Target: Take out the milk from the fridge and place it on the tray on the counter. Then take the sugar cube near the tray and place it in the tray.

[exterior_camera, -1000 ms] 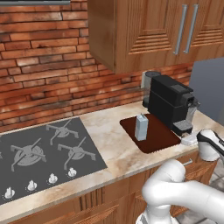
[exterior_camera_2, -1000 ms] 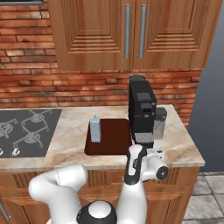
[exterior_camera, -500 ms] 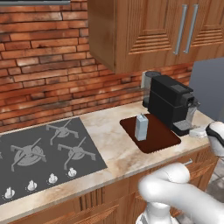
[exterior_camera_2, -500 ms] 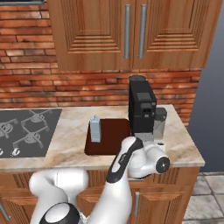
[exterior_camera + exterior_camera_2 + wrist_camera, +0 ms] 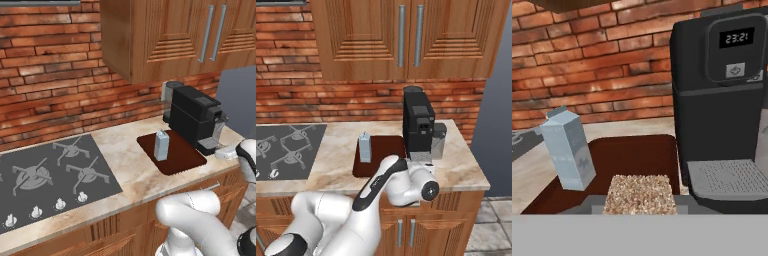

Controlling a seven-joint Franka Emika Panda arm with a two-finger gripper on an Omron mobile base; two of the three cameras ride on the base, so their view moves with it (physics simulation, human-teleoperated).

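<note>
Milk [image 5: 161,145] stands upright on the tray [image 5: 183,157] in the left base view, toward the tray's left part, with the black coffee machine [image 5: 197,119] just beside the tray's right edge on the beige table [image 5: 128,164]; the cooktop [image 5: 48,175] lies well to the left. The white arm bends up from the lower right, and its wrist hangs at the table's front edge near the right border. From the right base view, the arm arches over the table front, its elbow link crossing before the tray [image 5: 387,147] and the round wrist sitting below the coffee machine [image 5: 417,123]; the milk [image 5: 364,148] stands at the tray's left side. Looking along the hand, the sugar cube [image 5: 640,194] sits low and close at the bottom centre, right at the tool. I cannot tell whether the tool grips it. Behind it lie the tray [image 5: 633,159], the milk [image 5: 567,149] and the coffee machine [image 5: 722,95].
</note>
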